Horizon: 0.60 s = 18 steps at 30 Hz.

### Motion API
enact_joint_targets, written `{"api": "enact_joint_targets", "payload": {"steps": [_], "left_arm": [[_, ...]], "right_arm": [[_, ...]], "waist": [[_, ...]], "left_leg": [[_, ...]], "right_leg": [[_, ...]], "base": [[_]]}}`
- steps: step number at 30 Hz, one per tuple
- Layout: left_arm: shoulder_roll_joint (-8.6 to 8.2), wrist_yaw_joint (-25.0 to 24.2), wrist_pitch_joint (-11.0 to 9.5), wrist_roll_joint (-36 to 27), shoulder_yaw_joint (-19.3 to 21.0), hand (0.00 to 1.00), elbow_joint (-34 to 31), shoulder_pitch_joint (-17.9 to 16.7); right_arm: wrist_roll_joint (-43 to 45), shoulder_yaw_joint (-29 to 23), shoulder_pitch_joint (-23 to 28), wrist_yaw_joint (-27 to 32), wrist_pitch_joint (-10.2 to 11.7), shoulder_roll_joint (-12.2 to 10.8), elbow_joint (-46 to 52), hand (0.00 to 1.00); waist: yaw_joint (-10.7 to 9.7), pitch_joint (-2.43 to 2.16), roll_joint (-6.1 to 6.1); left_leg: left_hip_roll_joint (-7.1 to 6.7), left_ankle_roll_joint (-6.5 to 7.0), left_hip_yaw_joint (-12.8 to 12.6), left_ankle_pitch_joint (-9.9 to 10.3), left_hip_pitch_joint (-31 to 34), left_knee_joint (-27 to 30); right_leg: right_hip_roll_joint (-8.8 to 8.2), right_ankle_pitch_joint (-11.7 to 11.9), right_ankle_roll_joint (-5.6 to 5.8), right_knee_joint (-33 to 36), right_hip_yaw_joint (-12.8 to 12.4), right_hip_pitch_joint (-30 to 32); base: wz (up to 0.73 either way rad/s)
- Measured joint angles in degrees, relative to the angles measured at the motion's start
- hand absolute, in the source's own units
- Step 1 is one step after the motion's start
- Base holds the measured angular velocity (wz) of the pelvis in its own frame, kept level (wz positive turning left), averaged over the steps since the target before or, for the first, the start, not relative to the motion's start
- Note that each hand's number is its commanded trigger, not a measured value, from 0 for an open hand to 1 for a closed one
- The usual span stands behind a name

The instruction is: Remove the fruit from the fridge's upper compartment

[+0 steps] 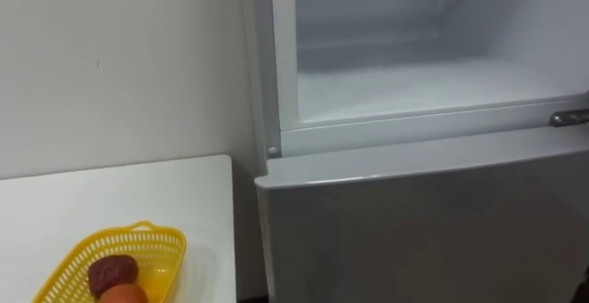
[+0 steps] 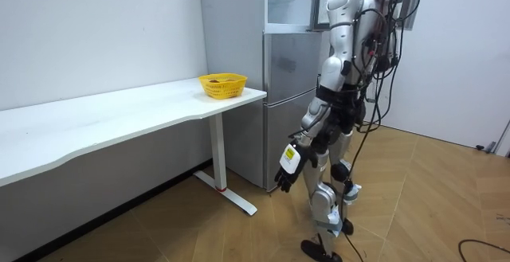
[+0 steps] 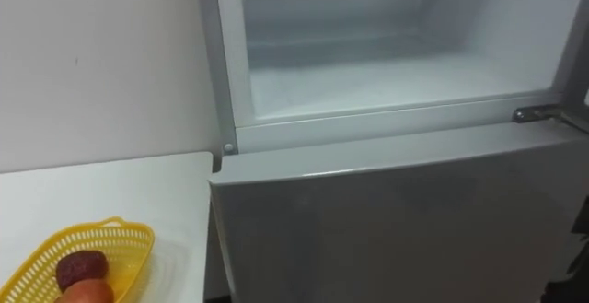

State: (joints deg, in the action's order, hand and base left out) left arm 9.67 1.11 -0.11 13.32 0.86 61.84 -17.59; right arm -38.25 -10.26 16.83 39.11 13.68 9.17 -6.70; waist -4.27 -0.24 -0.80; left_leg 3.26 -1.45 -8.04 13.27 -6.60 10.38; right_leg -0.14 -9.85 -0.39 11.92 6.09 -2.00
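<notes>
The upper compartment (image 1: 433, 82) stands open and looks bare (nothing on its floor). A red fruit (image 1: 112, 273) and an orange fruit (image 1: 124, 294) lie in the basket (image 1: 64, 264) on the table (image 1: 110, 202), at the robot's left. The left hand (image 2: 288, 166) hangs by the thigh; open or curled, I cannot tell. Any further reach should enter above the sill, left of the hinge (image 1: 569, 117); the floor behind gives stepping room.
</notes>
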Motion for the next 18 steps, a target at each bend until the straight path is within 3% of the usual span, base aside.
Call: {"api": "enact_joint_targets", "payload": {"steps": [6,13,18], "left_arm": [[0.23,-0.3,-0.4,-0.3,1.9,0.0,-1.2,-0.8],[0.27,-0.7,-0.4,-0.2,5.7,0.0,-2.7,-1.0],[0.74,-0.8,-0.4,-0.3,8.5,0.0,-4.2,-1.2]], "right_arm": [[-23.0,-7.6,-0.1,1.8,0.5,0.2,-0.2,0.0],[-37.3,-17.5,-6.2,2.2,1.3,2.8,-4.5,0.0],[-41.6,-24.9,-14.3,1.8,1.3,9.8,-12.1,0.0]], "waist": [[-0.5,0.13,0.87],[-1.8,0.27,1.96],[-2.2,0.4,3.75]], "left_leg": [[-0.06,0.0,0.1,0.0,0.1,0.1],[-0.09,0.0,0.2,0.0,1.0,0.1],[-0.04,0.0,0.2,0.0,1.0,0.2]], "right_leg": [[-0.07,-0.3,0.03,-0.1,0.1,0.3],[-0.07,-0.4,0.03,0.4,0.1,1.1],[-0.07,-0.4,0.0,0.7,0.2,0.9]], "base": [[0.01],[0.0],[0.0]]}}
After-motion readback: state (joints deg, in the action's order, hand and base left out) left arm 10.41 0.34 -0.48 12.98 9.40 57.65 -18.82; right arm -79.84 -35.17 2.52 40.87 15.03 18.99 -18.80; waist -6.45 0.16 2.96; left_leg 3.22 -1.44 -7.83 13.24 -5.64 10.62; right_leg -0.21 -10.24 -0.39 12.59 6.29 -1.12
